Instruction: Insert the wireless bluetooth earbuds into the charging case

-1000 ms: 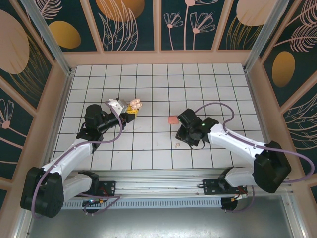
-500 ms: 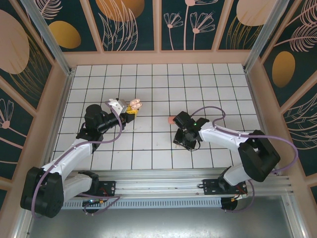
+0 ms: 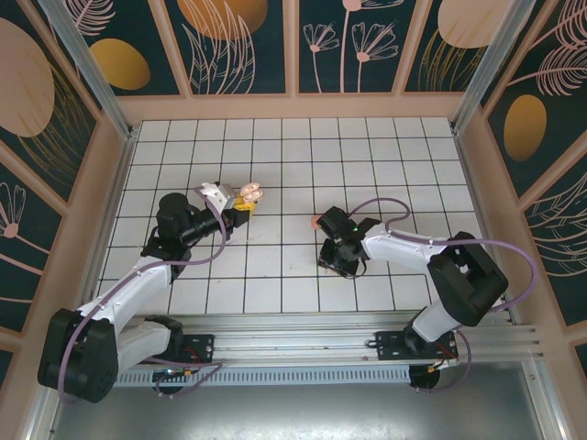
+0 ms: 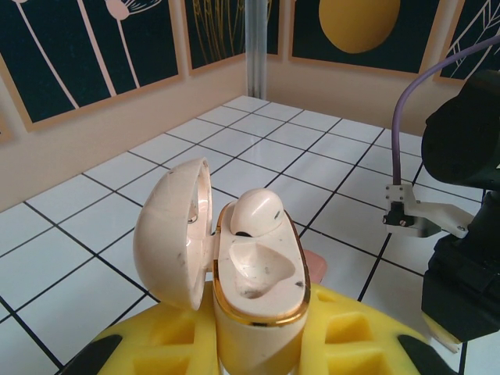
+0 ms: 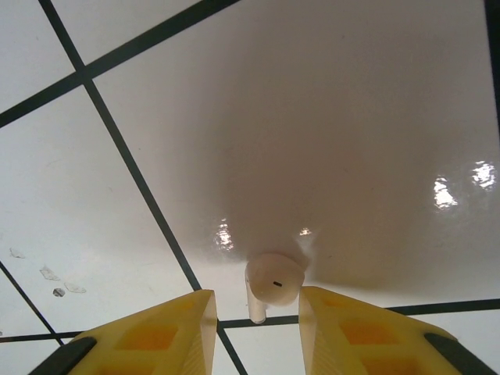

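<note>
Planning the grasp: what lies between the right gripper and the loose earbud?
Nothing: the right wrist view shows bare tile between earbud and right gripper.

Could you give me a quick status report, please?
Left pincer shut on open charging case, first earbud seated. Right pincer open, straddling loose earbud on tile. Pink block nearby, not blocking.

- the left gripper (image 4: 262,353) shows as yellow fingers (image 4: 156,348) along the bottom edge, clamped on either side of a cream charging case (image 4: 262,301) with a gold rim.
- the case stands upright with its lid (image 4: 172,234) swung open to the left.
- one earbud (image 4: 258,212) sits in the far well; the near well is bare.
- a small salmon-pink piece (image 4: 316,262) peeks out just behind the case.
- the dark right arm (image 4: 469,148) and its purple cable (image 4: 406,109) stand at the right, over the white tiled floor (image 4: 78,226).
</note>
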